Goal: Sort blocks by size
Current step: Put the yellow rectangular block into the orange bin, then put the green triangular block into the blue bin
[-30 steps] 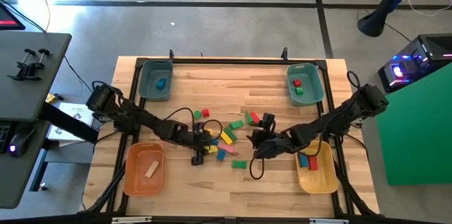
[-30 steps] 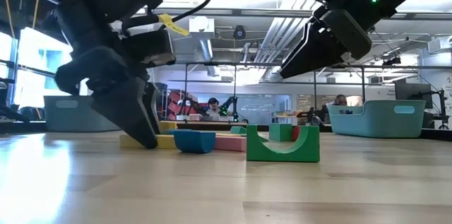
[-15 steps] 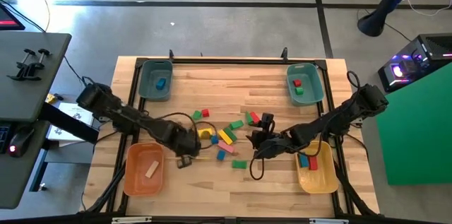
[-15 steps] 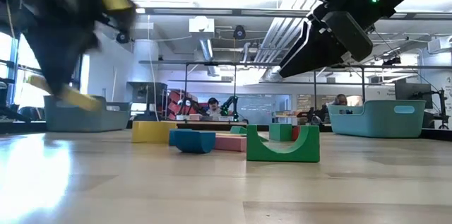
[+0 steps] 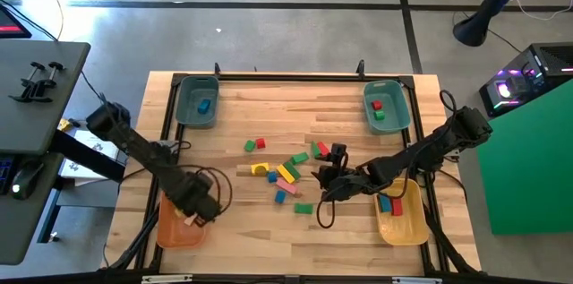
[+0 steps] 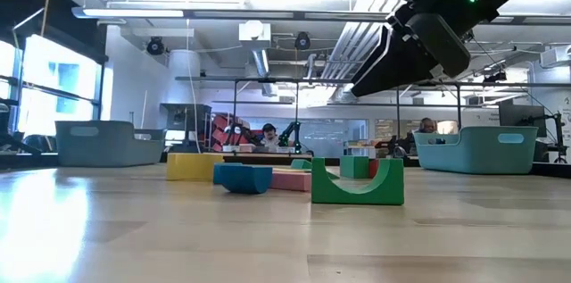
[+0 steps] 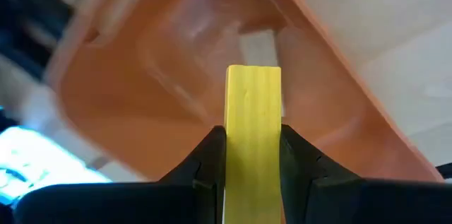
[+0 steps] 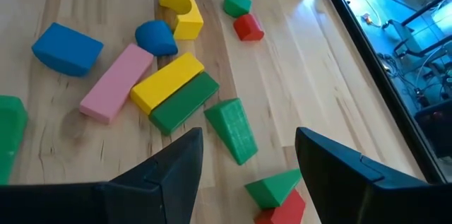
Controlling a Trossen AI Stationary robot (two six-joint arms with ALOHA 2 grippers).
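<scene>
My left gripper (image 5: 201,215) hangs over the orange bin (image 5: 172,221) at the table's near left, shut on a yellow bar block (image 7: 253,104). A natural wood block (image 7: 260,44) lies in that bin. The other blocks (image 5: 285,175) lie loose at mid-table, among them a green arch (image 6: 357,185), a pink bar (image 8: 116,83) and a yellow arch (image 8: 180,8). My right gripper (image 5: 327,176) stands open just right of this pile, above the table (image 8: 247,174), with nothing between its fingers. The low view shows only the right gripper (image 6: 401,51). My left gripper pinches the yellow bar by its two long sides (image 7: 253,146) between its two fingers. The fingers point steeply down and lie along the bar, whose free end (image 7: 253,75) sticks out past the fingertips. The bar is lifted clear, above the inside of the orange bin.
Two teal bins (image 5: 198,102) (image 5: 386,107) stand at the far left and far right, each with blocks inside. A yellow bin (image 5: 400,217) with blocks sits at the near right under my right arm. Bare wood lies along the near edge.
My left gripper has lifted the yellow bar out of the pile at mid-table and carried it up and toward the near left, over the orange bin. Its wrist has rolled and tipped to point steeply down. It has left the low view.
</scene>
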